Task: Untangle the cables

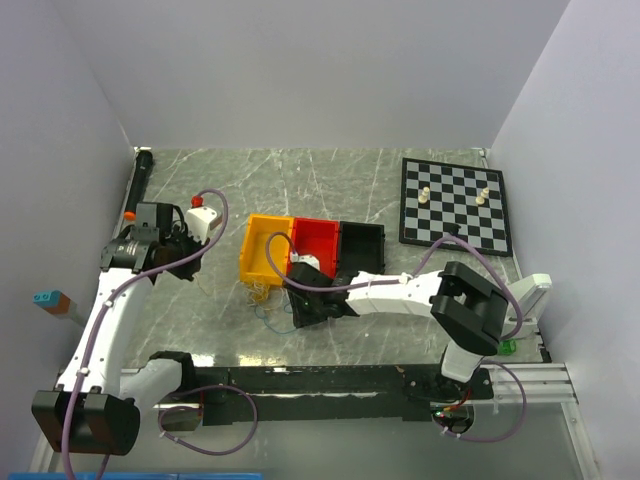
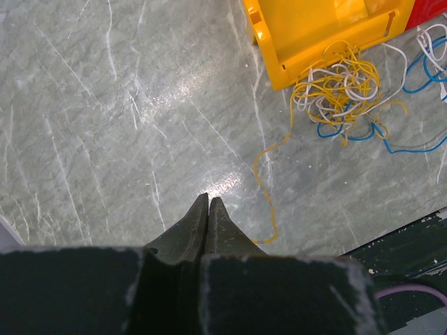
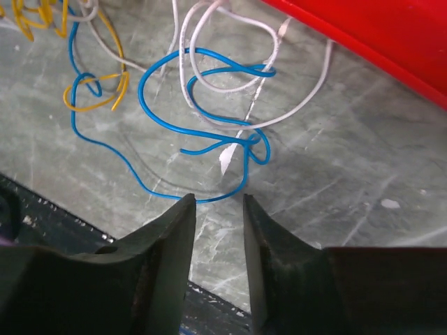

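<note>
The cables are a tangle of thin yellow, white and blue wires (image 2: 340,85) on the marble, just in front of the yellow bin (image 2: 318,28); in the top view the tangle (image 1: 263,294) lies between the two arms. One yellow strand (image 2: 266,183) trails away and ends beside my left gripper (image 2: 207,201), which is shut with nothing seen between its jaws. My right gripper (image 3: 218,199) is open, low over the table. A blue wire loop (image 3: 164,118) curves right at its tips, crossed with a white wire (image 3: 230,85). A small yellow loop (image 3: 94,103) lies further left.
The yellow bin (image 1: 265,248), a red bin (image 1: 318,240) and a black bin (image 1: 362,243) stand in a row behind the wires. A chessboard (image 1: 455,203) with a few pieces is at the back right. A white red-capped camera mount is part of the left arm.
</note>
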You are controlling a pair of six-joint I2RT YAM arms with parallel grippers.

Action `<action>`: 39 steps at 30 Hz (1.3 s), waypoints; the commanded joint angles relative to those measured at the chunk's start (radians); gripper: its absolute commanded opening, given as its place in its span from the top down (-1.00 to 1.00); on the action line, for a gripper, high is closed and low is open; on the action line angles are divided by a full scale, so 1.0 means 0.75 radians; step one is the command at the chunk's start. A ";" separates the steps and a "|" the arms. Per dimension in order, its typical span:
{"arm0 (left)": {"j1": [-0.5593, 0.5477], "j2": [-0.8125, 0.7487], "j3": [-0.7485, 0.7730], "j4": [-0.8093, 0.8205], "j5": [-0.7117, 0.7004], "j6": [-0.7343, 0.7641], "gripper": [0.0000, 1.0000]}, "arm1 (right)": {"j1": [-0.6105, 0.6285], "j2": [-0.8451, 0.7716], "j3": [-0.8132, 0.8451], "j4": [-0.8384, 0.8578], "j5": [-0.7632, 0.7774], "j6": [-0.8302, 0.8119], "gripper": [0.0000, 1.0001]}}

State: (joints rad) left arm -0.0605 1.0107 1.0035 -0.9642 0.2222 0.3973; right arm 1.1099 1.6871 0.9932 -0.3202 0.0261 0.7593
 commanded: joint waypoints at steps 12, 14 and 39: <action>-0.003 -0.034 0.043 -0.025 0.049 -0.037 0.98 | 0.134 0.182 0.228 -0.297 0.329 0.037 0.38; -0.003 -0.045 0.037 -0.030 0.043 -0.029 0.98 | 0.132 0.187 0.232 -0.299 0.337 0.039 0.38; -0.003 -0.055 -0.037 -0.009 0.066 0.008 0.98 | 0.115 -0.008 0.138 -0.275 0.354 0.145 -0.10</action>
State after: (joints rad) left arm -0.0605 0.9779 0.9810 -0.9710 0.2478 0.3981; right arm 1.2049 1.7374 1.0924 -0.5373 0.2810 0.8375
